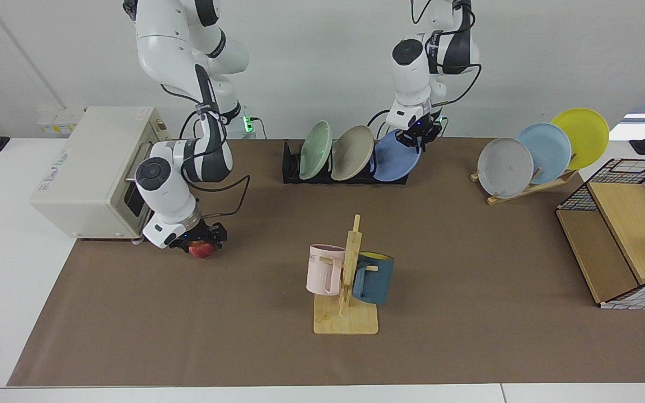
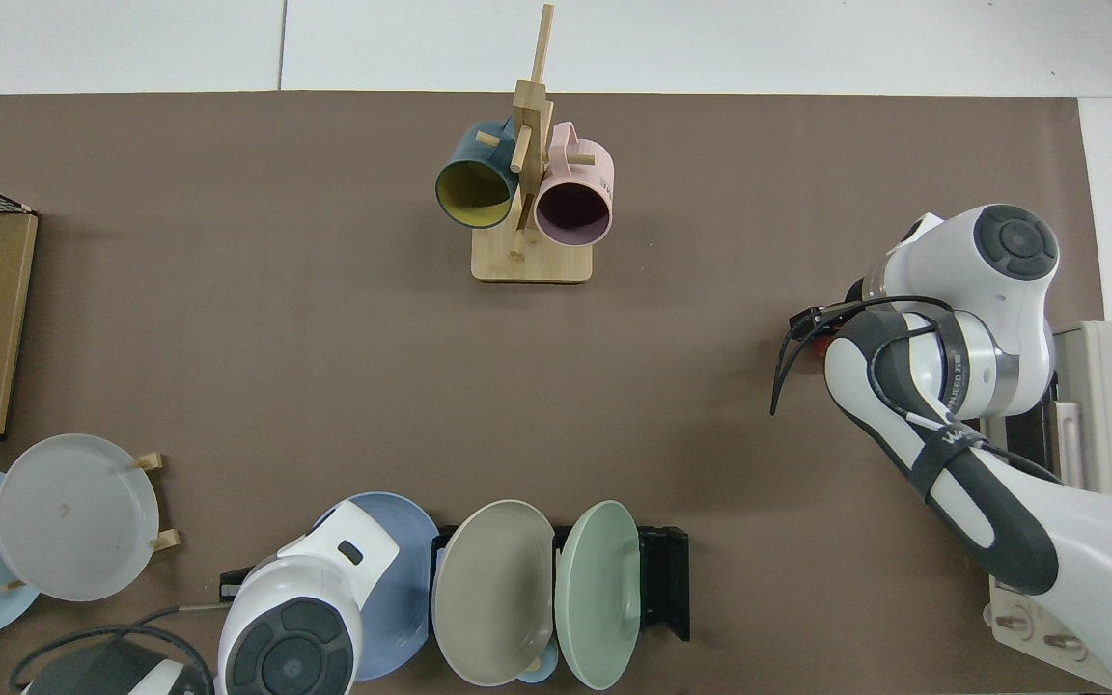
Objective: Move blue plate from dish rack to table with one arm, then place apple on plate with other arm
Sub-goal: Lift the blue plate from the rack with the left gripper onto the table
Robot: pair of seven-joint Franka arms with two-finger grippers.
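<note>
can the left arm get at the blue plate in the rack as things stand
Probably yes. The left gripper is already at the top rim of the blue plate, which sits at the open end of the dish rack, with nothing beside it on that side.

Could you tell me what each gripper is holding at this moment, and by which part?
The left gripper grips the blue plate at its upper rim, in the dish rack. The right gripper closes around the apple.
</note>
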